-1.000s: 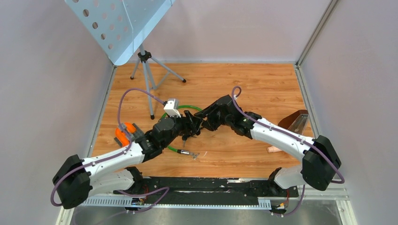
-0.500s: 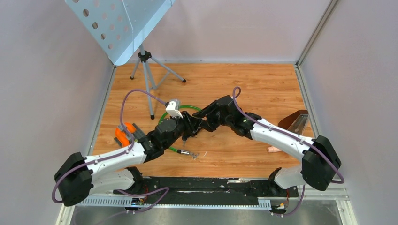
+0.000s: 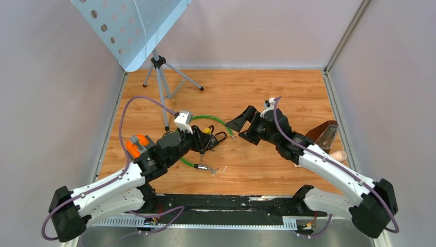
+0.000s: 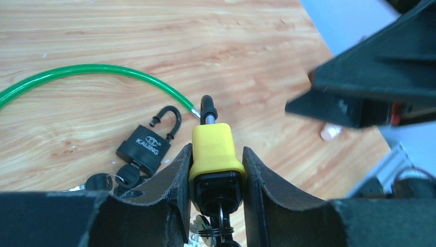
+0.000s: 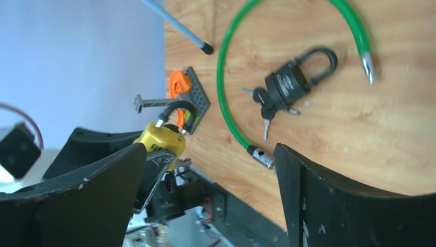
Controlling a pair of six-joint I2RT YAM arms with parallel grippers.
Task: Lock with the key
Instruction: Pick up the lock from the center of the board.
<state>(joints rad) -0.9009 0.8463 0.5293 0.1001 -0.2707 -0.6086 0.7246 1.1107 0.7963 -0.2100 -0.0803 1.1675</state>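
**A:** So, starting nearest the bases, what has the left claw [image 4: 216, 150] got?

**B:** It is clamped on the yellow padlock [image 4: 213, 140], with one finger [image 4: 169, 180] on each side of the body, and holds it clear of the bench [image 4: 257, 46]. A black key head [image 4: 218, 201] sits at the lock's underside, and a ring hangs below that.

**A:** Is the shackle pushed home?

**B:** Can't tell. The left wrist view shows only one leg of it.

**A:** What's off to the side?

**B:** An orange part [image 3: 133, 146] on a dark plate lies near the left edge of the bench.

**A:** And just past the yellow lock?

**B:** A black padlock [image 4: 145, 146] lies flat on the wood with its own keys [image 4: 110, 181] touching it. Both are inside the curve of a green cable [image 4: 103, 69].

**A:** What about the right claw [image 3: 242, 131]?

**B:** Its jaws are spread wide and hold nothing. It hangs over the bench to the right of both locks, apart from them.

**A:** And further back?

**B:** A tripod [image 3: 160, 87] stands at the far left and carries a perforated metal sheet [image 3: 128, 25].
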